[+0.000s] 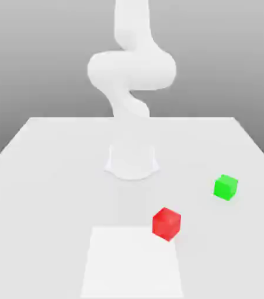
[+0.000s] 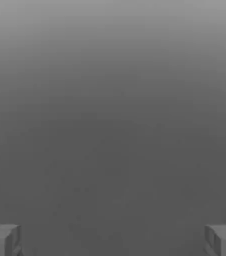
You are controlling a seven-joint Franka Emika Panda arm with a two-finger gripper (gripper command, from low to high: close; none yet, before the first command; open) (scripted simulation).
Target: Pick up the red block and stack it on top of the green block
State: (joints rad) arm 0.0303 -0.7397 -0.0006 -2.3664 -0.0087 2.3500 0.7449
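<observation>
The red block [image 1: 166, 223] sits on the pale counter [image 1: 41, 175] toward the near edge, just at the far right corner of a lighter square patch [image 1: 131, 263], while the green block [image 1: 225, 187] rests farther back and toward the exterior view's right, well apart from it. The white arm [image 1: 131, 70] rises from its round base [image 1: 131, 162] at the middle of the counter, clear of both cubes. In the hand view the pincer [image 2: 113, 240] stands spread wide, its two grey fingertips [image 2: 2, 240] at opposite edges with nothing between them.
</observation>
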